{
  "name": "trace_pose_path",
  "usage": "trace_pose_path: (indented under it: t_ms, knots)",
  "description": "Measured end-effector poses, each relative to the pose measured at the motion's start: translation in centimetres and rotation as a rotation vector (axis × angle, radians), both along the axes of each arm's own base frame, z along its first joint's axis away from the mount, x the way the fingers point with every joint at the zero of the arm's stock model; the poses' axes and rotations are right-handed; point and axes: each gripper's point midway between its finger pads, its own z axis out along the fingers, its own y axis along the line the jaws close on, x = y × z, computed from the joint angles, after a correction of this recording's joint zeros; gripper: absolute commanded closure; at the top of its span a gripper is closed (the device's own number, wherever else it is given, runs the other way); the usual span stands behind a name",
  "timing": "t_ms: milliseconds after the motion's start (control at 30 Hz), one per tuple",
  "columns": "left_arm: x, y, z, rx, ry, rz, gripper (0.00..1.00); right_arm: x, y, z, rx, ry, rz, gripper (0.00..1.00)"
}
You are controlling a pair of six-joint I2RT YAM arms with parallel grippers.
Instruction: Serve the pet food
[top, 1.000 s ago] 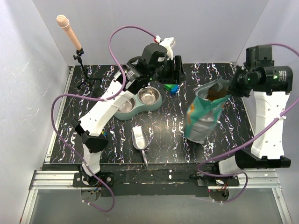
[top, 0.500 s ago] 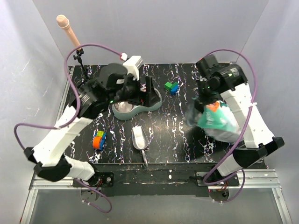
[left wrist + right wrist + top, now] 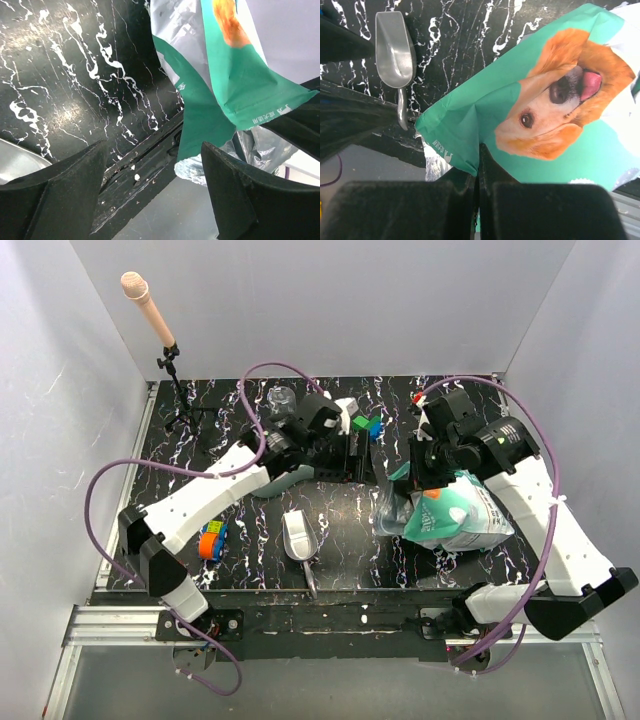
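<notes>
The teal-and-white dog-print bag hangs tipped over on the right, its mouth pointing left toward the table's middle. My right gripper is shut on the bag's upper edge; in the right wrist view the fingers pinch a teal fold of the bag. My left gripper stands open just left of the bag, with nothing between its fingers. The bag's crumpled mouth fills the upper right of the left wrist view. The pet food is hidden. A metal scoop lies near the front edge.
A grey double bowl sits mostly hidden under my left arm. Green and blue blocks lie behind the left gripper. An orange toy lies front left. A microphone on a stand stands at the back left corner.
The right arm has swung in and tipped the bag from upright onto its side, mouth to the left. The left arm moved from the bowl toward the bag, its jaws wider.
</notes>
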Motion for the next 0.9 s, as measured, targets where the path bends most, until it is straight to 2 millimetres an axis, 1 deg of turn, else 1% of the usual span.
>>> trace_pose_path:
  t_ms: [67, 100, 167, 200, 267, 300, 367, 400, 467, 600, 733, 800, 900]
  knots:
    - [-0.5, -0.7, -1.1, 0.02, 0.018, -0.02, 0.23, -0.2, 0.3, -0.3, 0.024, 0.001, 0.007, 0.99]
    - [-1.1, -1.1, -1.3, 0.024, 0.018, -0.039, 0.18, -0.3, 0.4, -0.5, 0.032, 0.002, 0.007, 0.99]
    - [-2.9, -2.0, -1.0, 0.019, 0.001, -0.095, 0.09, -0.3, 0.7, -0.7, 0.046, 0.003, 0.007, 0.99]
    - [-3.7, -2.3, -0.8, 0.011, -0.009, -0.118, 0.09, -0.3, 0.7, -0.7, 0.05, 0.002, 0.007, 0.99]
    - [-5.6, -2.7, -0.4, -0.012, -0.032, -0.164, 0.1, -0.3, 0.9, -0.8, 0.058, 0.008, 0.004, 0.99]
    - [-6.6, -2.5, -0.3, -0.022, -0.04, -0.187, 0.13, -0.3, 0.9, -0.8, 0.061, 0.007, 0.001, 0.99]
    - [-7.4, -2.2, -0.2, -0.031, -0.055, -0.2, 0.22, -0.3, 0.8, -0.6, 0.065, 0.005, -0.008, 0.99]
    - [-7.3, -2.0, -0.2, -0.031, -0.065, -0.195, 0.26, -0.4, 0.8, -0.6, 0.067, 0.002, -0.011, 0.99]
    - [-6.5, -2.0, -0.5, -0.017, -0.093, -0.177, 0.27, -0.5, 0.7, -0.5, 0.068, 0.002, -0.014, 0.99]
    - [-4.7, -2.3, -2.0, 0.029, -0.141, -0.145, 0.16, -0.7, 0.6, -0.4, 0.074, 0.006, -0.026, 0.99]
    - [-3.8, -3.5, -2.7, 0.019, -0.166, -0.15, 0.16, -1.1, 0.4, -0.1, 0.082, 0.009, -0.045, 0.99]
    - [-3.5, -4.4, -2.9, 0.001, -0.172, -0.161, 0.23, -1.4, 0.2, 0.0, 0.086, 0.012, -0.059, 0.99]
    - [-3.0, -5.2, -3.5, -0.003, -0.173, -0.165, 0.42, -1.6, 0.0, 0.1, 0.087, 0.019, -0.075, 0.99]
